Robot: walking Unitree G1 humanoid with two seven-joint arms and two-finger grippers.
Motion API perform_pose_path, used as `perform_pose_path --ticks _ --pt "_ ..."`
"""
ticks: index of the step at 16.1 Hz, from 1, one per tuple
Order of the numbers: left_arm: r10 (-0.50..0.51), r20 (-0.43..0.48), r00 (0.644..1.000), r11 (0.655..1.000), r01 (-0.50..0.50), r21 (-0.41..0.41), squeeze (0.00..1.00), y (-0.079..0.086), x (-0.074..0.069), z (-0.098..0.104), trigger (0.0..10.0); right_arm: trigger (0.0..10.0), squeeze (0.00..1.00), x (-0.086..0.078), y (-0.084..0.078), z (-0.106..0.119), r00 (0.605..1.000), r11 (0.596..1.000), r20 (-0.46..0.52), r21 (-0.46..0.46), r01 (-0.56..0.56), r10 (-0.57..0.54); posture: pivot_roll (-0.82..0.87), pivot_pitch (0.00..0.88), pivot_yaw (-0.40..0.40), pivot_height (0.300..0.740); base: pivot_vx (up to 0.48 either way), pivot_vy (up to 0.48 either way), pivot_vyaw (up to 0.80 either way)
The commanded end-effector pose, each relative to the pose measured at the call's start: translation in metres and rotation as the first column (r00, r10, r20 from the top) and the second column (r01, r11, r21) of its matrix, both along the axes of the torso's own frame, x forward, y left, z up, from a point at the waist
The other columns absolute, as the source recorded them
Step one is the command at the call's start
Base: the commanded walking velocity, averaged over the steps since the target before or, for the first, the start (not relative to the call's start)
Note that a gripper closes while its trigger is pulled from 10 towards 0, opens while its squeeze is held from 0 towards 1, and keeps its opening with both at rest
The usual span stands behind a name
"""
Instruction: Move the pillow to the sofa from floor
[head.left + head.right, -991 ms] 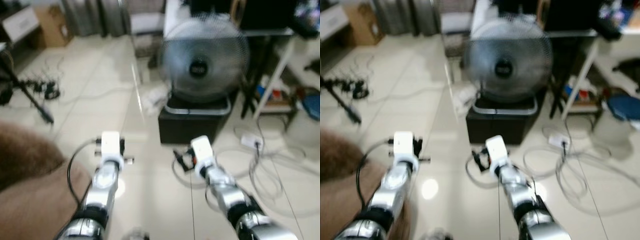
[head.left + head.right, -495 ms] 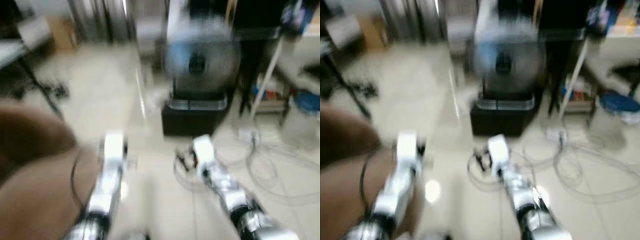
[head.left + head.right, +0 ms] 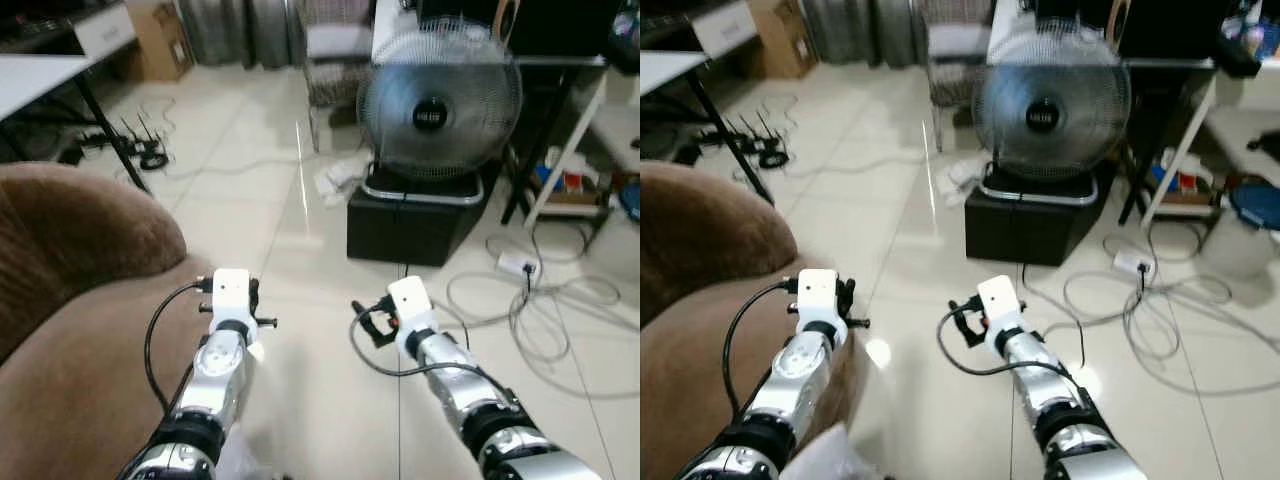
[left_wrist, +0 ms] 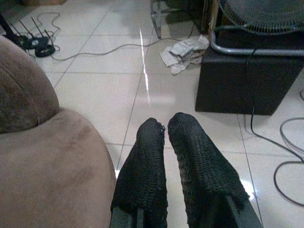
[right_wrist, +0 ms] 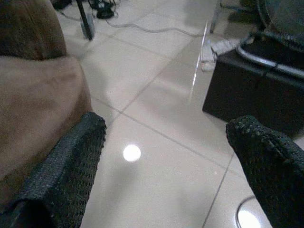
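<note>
Ahead, the brown sofa point(image 3: 70, 300) takes up the robot's left side, its rounded arm rising above the seat edge. Both silver arms reach forward over the glossy tiled floor point(image 3: 300, 330). The left end effector point(image 4: 166, 124) hangs just beside the sofa's front edge, its two black fingers point(image 4: 147, 156) clenched together with nothing between them. The right end effector point(image 5: 166, 142) hovers farther from the sofa over bare tile, fingers point(image 5: 71, 156) spread wide apart and released. Beyond the sofa's arm, a grey fan point(image 3: 440, 100) stands on a black box point(image 3: 415, 225), with crumpled paper point(image 3: 335, 180) beside it and pale cables point(image 3: 545, 300) looping across the floor. A white shape by the sofa's lower front edge, at the frame bottom point(image 3: 830, 455), may be the pillow; I cannot tell.
</note>
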State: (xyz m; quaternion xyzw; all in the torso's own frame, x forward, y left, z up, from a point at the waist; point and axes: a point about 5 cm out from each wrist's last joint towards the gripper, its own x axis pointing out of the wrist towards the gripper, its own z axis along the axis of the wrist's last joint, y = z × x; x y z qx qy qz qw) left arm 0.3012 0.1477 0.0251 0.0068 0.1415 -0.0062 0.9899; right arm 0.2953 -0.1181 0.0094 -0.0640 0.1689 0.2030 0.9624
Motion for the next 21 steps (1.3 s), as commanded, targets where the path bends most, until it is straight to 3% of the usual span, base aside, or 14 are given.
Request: perform_pose_path --ticks 1,14,16,17,18,21 --pt "-0.002 0.006 1.0 1.0 0.002 0.02 0.0 0.0025 0.0001 0.0009 10.0 10.0 0.0 0.0013 0.0052 0.0018 1.0 1.0 0.005 0.008 -0.008 0.008 -0.11 0.0 0.057 0.74 -0.469 0.0 0.0" --pt "0.001 -0.004 1.0 1.0 -0.001 0.03 0.0 0.002 -0.0012 -0.0006 10.0 10.0 0.0 0.0012 0.0055 0.003 0.999 1.0 0.026 -0.012 -0.02 0.02 -0.11 0.0 0.061 0.74 -0.035 0.0 0.05" --pt "0.001 -0.005 1.0 0.999 -0.001 0.034 0.0 0.0022 -0.001 -0.0008 10.0 10.0 0.03 0.0016 0.0053 0.0033 0.999 1.0 0.028 -0.018 -0.02 0.021 -0.11 0.0 0.061 0.74 0.0 0.0 0.67" --pt "-0.003 -0.008 1.0 0.999 0.003 0.04 0.0 0.0019 -0.0006 -0.0008 10.0 10.0 0.1 0.0011 0.0052 0.0023 1.0 1.0 0.021 -0.02 -0.023 0.024 -0.11 0.0 0.061 0.74 0.0 0.0 0.63" --pt "-0.004 -0.008 1.0 0.999 0.005 0.042 0.0 0.0018 -0.0007 -0.0009 10.0 10.0 0.03 0.0004 0.0052 0.0015 1.0 1.0 0.015 -0.018 -0.025 0.026 -0.11 0.0 0.061 0.74 0.0 0.0 0.61" --pt "-0.007 -0.011 1.0 0.999 0.007 0.046 0.0 0.0013 -0.0005 -0.001 10.0 10.0 0.0 0.0008 0.0042 0.0013 1.0 1.0 0.013 -0.022 -0.014 0.015 -0.11 0.0 0.062 0.74 0.0 0.0 0.61"
